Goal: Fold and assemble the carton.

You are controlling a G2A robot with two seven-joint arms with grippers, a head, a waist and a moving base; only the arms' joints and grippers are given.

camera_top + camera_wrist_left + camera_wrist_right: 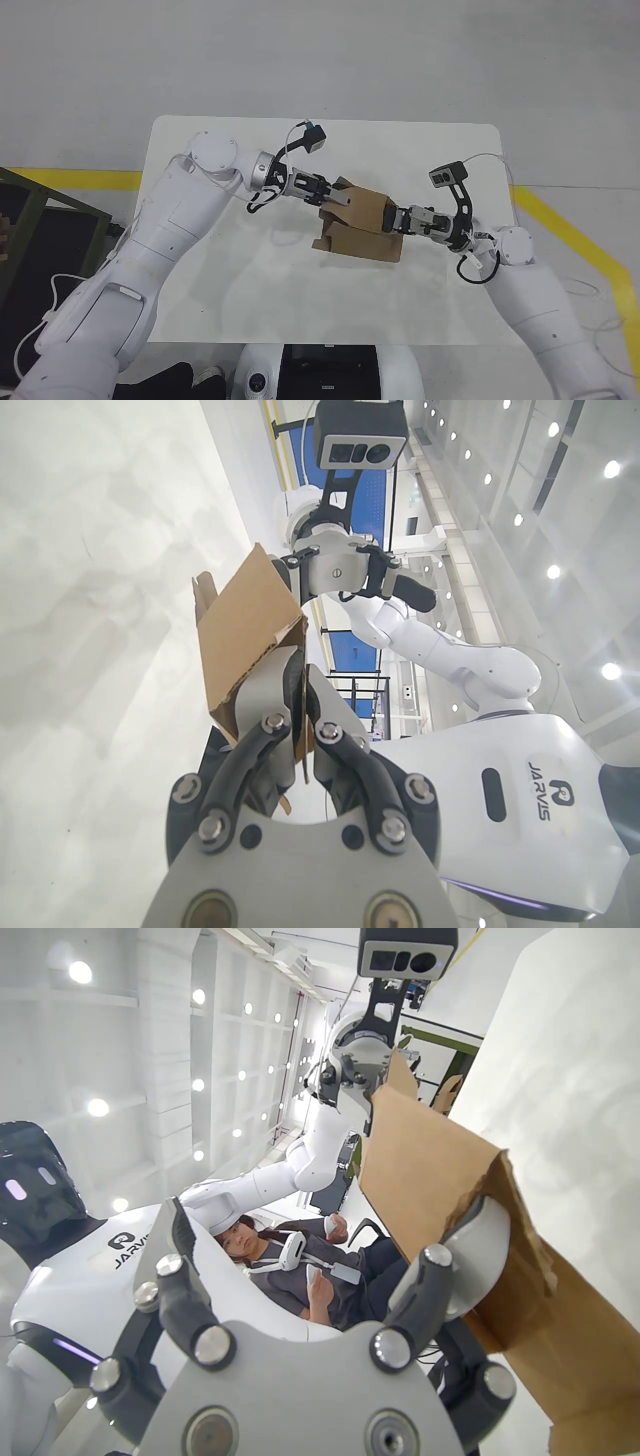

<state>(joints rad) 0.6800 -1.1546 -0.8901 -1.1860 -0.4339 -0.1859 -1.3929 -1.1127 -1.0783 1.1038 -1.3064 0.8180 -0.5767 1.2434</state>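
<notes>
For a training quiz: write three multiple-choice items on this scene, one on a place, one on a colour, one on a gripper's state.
1. Where is the carton?
A. At the middle of the table
B. On the floor
C. At a table corner

2. What colour is it?
A. White
B. Blue
C. Brown

3. The left gripper is:
A. wide open
B. shut on a carton flap
C. holding a cup

Answers: 1 A, the top view shows it mid-table; 2 C, it is plain brown cardboard; 3 B, it pinches the cardboard edge.
</notes>
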